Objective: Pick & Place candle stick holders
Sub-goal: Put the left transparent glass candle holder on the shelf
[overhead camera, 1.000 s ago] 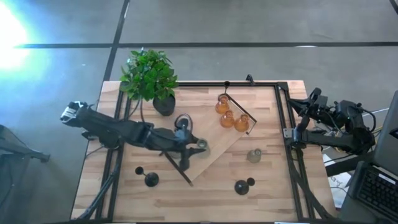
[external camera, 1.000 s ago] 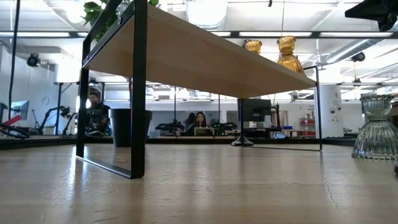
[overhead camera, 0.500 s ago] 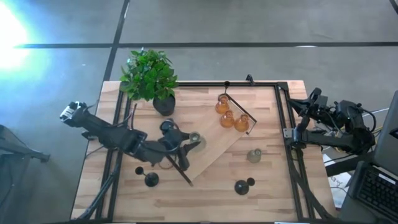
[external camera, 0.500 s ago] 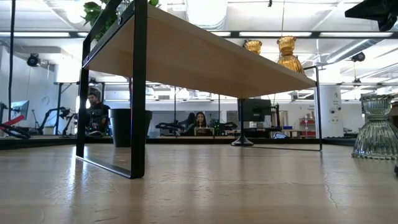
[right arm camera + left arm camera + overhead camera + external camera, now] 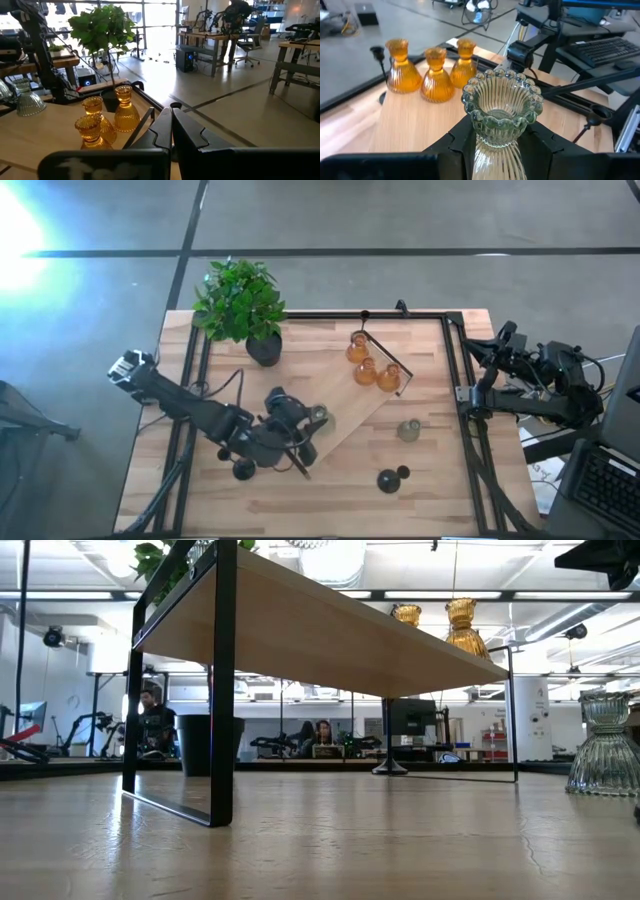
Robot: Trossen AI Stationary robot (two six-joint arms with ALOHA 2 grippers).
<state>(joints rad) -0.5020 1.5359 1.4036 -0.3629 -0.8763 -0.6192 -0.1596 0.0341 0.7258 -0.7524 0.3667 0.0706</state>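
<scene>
My left gripper (image 5: pixel 314 421) is shut on a pale green ribbed glass candle stick holder (image 5: pixel 501 100), over the near-left end of the raised wooden shelf (image 5: pixel 345 415). Three amber holders (image 5: pixel 366 370) stand upright on the shelf's far end (image 5: pixel 436 75). Another pale green holder (image 5: pixel 408 430) stands on the table to the shelf's right (image 5: pixel 605 745). Two black holders (image 5: pixel 243 469) (image 5: pixel 390 478) stand near the table's front edge. My right gripper (image 5: pixel 497 346) waits shut at the table's right edge (image 5: pixel 172 125). My left gripper pinches the pale green holder's ribbed neck (image 5: pixel 492 150), just under the beaded cup, between its two fingers (image 5: pixel 461 146). The fingers come nearly level from the table's left, slanting a little down. The holder stands upright in the hold; its base is hidden by the fingers.
A potted green plant (image 5: pixel 240 300) in a black pot (image 5: pixel 264 348) stands at the table's far left. The shelf's black metal frame (image 5: pixel 222 680) runs down to the table. Black rails (image 5: pixel 455 380) line the table's right side.
My left arm has swung toward the table's near edge, and its wrist has rolled and turned. The pale green holder stays in its fingers, over the shelf's near-left end.
</scene>
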